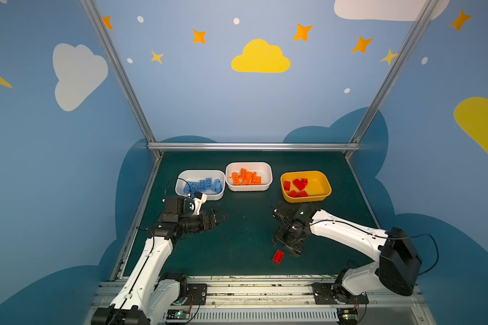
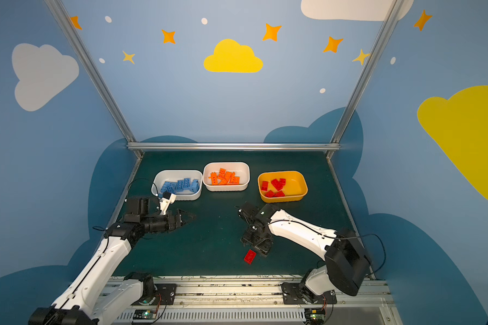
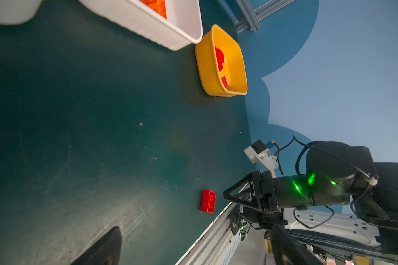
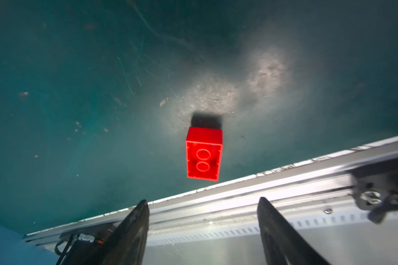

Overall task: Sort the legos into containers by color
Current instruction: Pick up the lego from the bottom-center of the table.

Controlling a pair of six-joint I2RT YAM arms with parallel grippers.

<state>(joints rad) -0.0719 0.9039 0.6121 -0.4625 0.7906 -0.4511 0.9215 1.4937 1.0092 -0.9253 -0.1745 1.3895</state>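
One red lego lies alone on the green mat near the front edge, hollow underside up. My right gripper hangs just beside it, open, with nothing between the fingers. My left gripper is open and empty over the mat, in front of the left white container, which holds blue legos. The middle white container holds orange legos. The yellow container holds red legos.
A metal rail runs along the mat's front edge, close in front of the lone red lego. Aluminium frame bars and blue walls close in the back and sides. Bare mat lies between the two arms.
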